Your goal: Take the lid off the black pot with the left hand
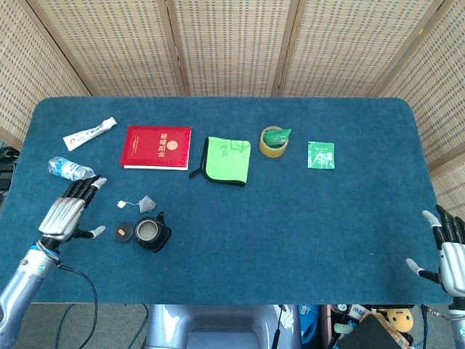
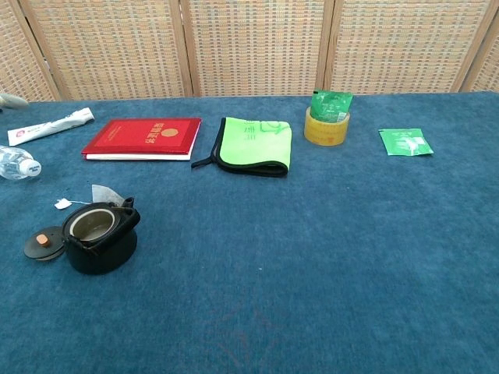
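Note:
The black pot (image 1: 152,233) (image 2: 98,236) stands uncovered near the table's front left, its pale inside showing. Its black lid (image 1: 123,233) (image 2: 43,242), with an orange knob, lies flat on the cloth just left of the pot, touching or nearly touching it. My left hand (image 1: 67,215) hovers further left with fingers spread and nothing in it, apart from the lid. A fingertip of it shows at the chest view's left edge. My right hand (image 1: 447,250) is at the far right front edge, fingers apart and empty.
A tea bag (image 1: 144,202) lies just behind the pot. A water bottle (image 1: 69,169), toothpaste tube (image 1: 89,133), red booklet (image 1: 157,147), green cloth (image 1: 227,160), tape roll (image 1: 274,141) and green sachet (image 1: 321,155) lie along the back.

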